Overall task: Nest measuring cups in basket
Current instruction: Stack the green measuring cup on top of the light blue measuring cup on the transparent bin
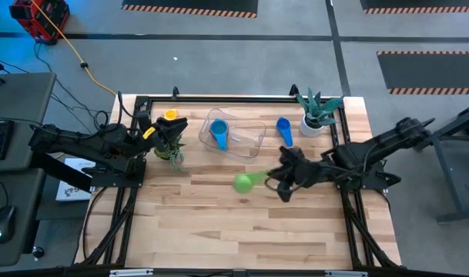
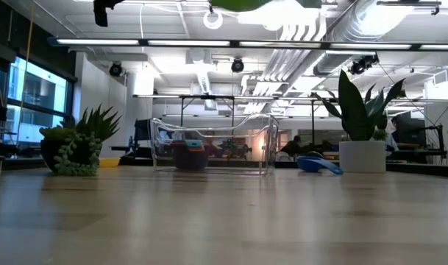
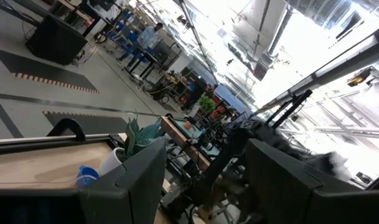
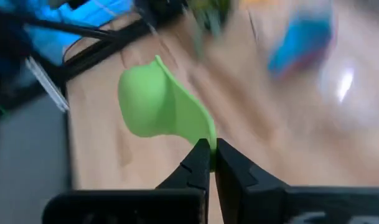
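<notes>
Table [image 1: 219, 223]: one basket [image 1: 249, 142]; right tool [image 1: 269, 179] pinching green cup [image 1: 242, 183].

Pale wooden bench [image 1: 242, 223], planked, smooth, with a soft satin sheen in the low view. Clear glossy plastic basket [image 1: 249, 138], catching bright glints. Green cup [image 4: 161, 102] of smooth matt plastic, its handle pinched in the right claw [image 4: 211, 155] between dark matt fingers. Blue cup [image 1: 284, 131] and light blue cup [image 1: 219, 134] of smooth plastic too. White pot [image 2: 362, 156], smooth and matt. Left claw [image 3: 205, 180] of dark, dull, hard-looking material.
</notes>
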Motion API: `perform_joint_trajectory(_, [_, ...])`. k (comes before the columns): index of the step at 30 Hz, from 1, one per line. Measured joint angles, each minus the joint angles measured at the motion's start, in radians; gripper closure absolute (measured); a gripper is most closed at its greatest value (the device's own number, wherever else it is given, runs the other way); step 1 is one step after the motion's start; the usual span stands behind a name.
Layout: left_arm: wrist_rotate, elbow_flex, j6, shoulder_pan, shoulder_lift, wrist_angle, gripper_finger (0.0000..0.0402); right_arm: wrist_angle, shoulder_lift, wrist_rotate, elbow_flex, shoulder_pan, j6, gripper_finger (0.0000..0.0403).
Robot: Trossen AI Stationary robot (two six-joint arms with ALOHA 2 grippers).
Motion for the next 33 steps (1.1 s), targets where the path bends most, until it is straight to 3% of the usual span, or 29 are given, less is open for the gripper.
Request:
perform_joint_trajectory(5, [0.000, 0.000, -0.003, 0.000, 0.000, 0.007, 0.0186, -0.167, 0.238, 0.229, 0.344, -0.028, -0.507, 0.0402])
perform_joint_trajectory(9, [0.012, 0.000, -0.002, 0.000, 0.000, 0.056, 0.0186, -0.253, 0.440, 0.548, 0.532, -0.080, -0.738, 0.0402])
perform_joint_trajectory(12, [0.017, 0.000, -0.001, 0.000, 0.000, 0.100, 0.0186, -0.249, 0.576, 0.681, 0.625, -0.140, -0.879, 0.0402])
perform_joint_trajectory(16, [0.028, 0.000, -0.002, 0.000, 0.000, 0.149, 0.0186, -0.245, 0.733, 0.697, 0.688, -0.219, -0.910, 0.0402])
perform_joint_trajectory(22, [0.068, 0.000, -0.027, 0.000, 0.000, 0.212, 0.0186, -0.205, 0.883, 0.698, 0.668, -0.307, -0.910, 0.0403])
perform_joint_trajectory(27, [0.080, 0.000, -0.027, -0.001, 0.000, 0.217, 0.0186, -0.081, 0.916, 0.658, 0.667, -0.327, -0.921, 0.0403])
perform_joint_trajectory(33, [0.080, 0.000, -0.027, 0.000, 0.000, 0.218, 0.0186, 0.059, 0.919, 0.600, 0.668, -0.353, -1.071, 0.0403])
